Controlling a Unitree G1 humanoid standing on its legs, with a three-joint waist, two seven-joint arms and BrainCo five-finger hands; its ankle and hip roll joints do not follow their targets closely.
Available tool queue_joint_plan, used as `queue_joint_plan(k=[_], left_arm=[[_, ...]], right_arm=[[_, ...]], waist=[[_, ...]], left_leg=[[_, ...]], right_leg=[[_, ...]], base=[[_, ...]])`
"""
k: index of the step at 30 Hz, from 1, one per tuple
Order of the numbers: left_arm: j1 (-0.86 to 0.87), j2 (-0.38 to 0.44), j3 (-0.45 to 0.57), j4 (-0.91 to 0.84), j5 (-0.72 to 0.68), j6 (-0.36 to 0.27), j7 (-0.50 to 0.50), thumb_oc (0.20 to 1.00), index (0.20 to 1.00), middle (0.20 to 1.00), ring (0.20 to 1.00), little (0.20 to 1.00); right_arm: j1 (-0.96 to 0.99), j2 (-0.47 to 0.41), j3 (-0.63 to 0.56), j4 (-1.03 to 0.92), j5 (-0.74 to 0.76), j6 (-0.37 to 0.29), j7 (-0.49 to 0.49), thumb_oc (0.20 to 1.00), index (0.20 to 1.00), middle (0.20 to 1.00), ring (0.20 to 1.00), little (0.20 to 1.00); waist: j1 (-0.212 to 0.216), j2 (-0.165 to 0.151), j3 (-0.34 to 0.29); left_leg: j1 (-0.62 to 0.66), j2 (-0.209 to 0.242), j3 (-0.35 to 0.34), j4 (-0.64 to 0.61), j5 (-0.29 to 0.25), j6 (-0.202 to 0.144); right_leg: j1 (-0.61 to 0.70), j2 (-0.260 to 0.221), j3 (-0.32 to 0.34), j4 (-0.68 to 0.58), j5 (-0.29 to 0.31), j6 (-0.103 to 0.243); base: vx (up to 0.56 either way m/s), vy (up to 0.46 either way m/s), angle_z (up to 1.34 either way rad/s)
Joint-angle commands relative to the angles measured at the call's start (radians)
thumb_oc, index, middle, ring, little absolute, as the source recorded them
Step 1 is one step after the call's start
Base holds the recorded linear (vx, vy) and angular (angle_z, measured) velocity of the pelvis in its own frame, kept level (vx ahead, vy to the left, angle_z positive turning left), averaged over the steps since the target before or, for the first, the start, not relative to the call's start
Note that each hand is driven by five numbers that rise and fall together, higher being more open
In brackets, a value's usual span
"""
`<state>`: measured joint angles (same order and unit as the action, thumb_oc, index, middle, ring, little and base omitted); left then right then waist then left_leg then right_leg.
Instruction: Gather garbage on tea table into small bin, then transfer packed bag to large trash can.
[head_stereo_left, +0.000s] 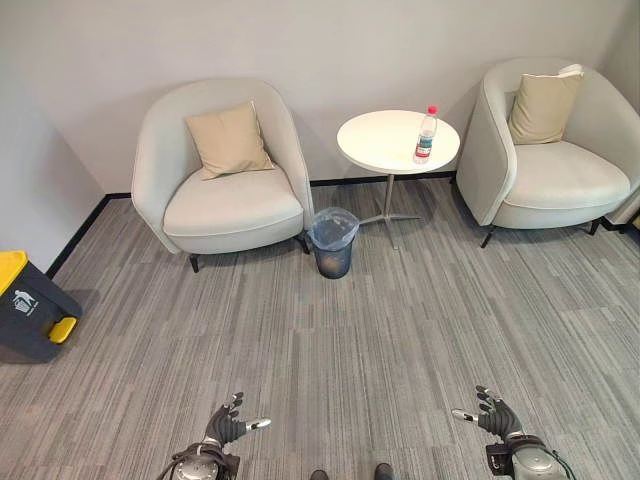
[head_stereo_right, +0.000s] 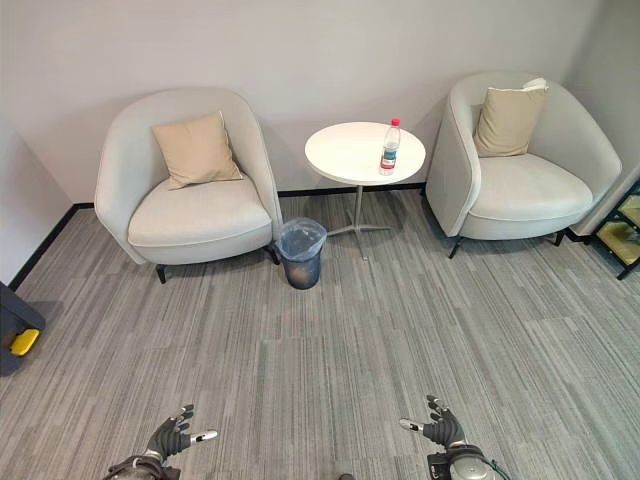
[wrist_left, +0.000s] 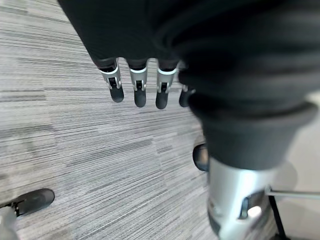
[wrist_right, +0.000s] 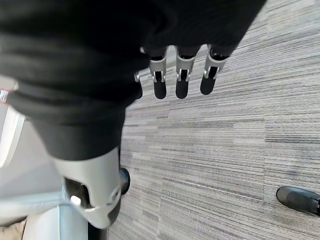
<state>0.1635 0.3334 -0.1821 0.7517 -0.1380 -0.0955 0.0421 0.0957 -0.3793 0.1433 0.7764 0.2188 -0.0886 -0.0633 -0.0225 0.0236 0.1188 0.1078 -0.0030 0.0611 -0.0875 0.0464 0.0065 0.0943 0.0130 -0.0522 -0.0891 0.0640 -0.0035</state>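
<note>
- Bottle (head_stereo_left: 426, 135) stands upright, cap up, on the table's (head_stereo_left: 380, 145) right edge, upper centre.
- Bin (head_stereo_left: 333, 241) sits below the table, bag-lined.
- Left hand (head_stereo_left: 226, 424) and right hand (head_stereo_left: 493, 414), bottom corners, have relaxed fingers and hold nothing.

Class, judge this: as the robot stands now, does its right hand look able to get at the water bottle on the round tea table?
Probably not yet. The right hand hangs open, low near the robot, while the water bottle stands on the tea table across bare carpet. Nothing blocks the way; the robot would likely need to walk closer.

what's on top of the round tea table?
One water bottle with a red cap stands upright near the right edge of the white tea table. Nothing else shows on the tabletop.
</note>
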Motion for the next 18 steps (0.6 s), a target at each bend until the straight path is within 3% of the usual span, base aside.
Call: queue_joint_plan(k=[1,7,15,18], left_arm=[[-0.039,0.032,0.045,0.007,-0.024,-0.031,0.019,1.0,1.0,1.0,1.0,1.0],[-0.054,0.03,0.046,-0.004,-0.041,-0.03,0.027,1.0,1.0,1.0,1.0,1.0],[-0.082,0.049,0.041,-0.032,-0.054,-0.033,0.043,1.0,1.0,1.0,1.0,1.0],[-0.084,0.058,0.046,-0.051,-0.058,-0.033,0.042,1.0,1.0,1.0,1.0,1.0]], right_arm=[[-0.029,0.009,-0.007,-0.019,0.043,-0.043,-0.013,1.0,1.0,1.0,1.0,1.0],[-0.044,0.017,-0.015,0.002,0.059,-0.036,-0.024,1.0,1.0,1.0,1.0,1.0],[-0.085,0.018,-0.023,0.007,0.091,-0.025,-0.037,1.0,1.0,1.0,1.0,1.0],[-0.095,0.017,-0.026,0.002,0.092,-0.02,-0.038,1.0,1.0,1.0,1.0,1.0]], waist=[[-0.011,-0.039,-0.026],[-0.008,-0.045,-0.021],[0.002,-0.062,0.01],[0.002,-0.059,0.026]], left_leg=[[0.014,0.006,-0.012,0.0,-0.095,-0.035],[0.01,0.0,-0.015,0.023,-0.112,-0.026],[-0.11,-0.029,-0.007,0.151,-0.161,-0.001],[-0.13,-0.04,-0.012,0.164,-0.176,0.017]], right_leg=[[0.027,-0.079,0.003,0.027,-0.124,0.102],[0.025,-0.084,0.014,0.039,-0.129,0.104],[-0.067,-0.101,0.052,0.104,-0.129,0.122],[-0.139,-0.1,0.07,0.203,-0.137,0.136]], base=[[0.0,0.0,0.0],[0.04,0.027,-0.02],[0.01,0.071,-0.16],[0.02,0.111,-0.17]])
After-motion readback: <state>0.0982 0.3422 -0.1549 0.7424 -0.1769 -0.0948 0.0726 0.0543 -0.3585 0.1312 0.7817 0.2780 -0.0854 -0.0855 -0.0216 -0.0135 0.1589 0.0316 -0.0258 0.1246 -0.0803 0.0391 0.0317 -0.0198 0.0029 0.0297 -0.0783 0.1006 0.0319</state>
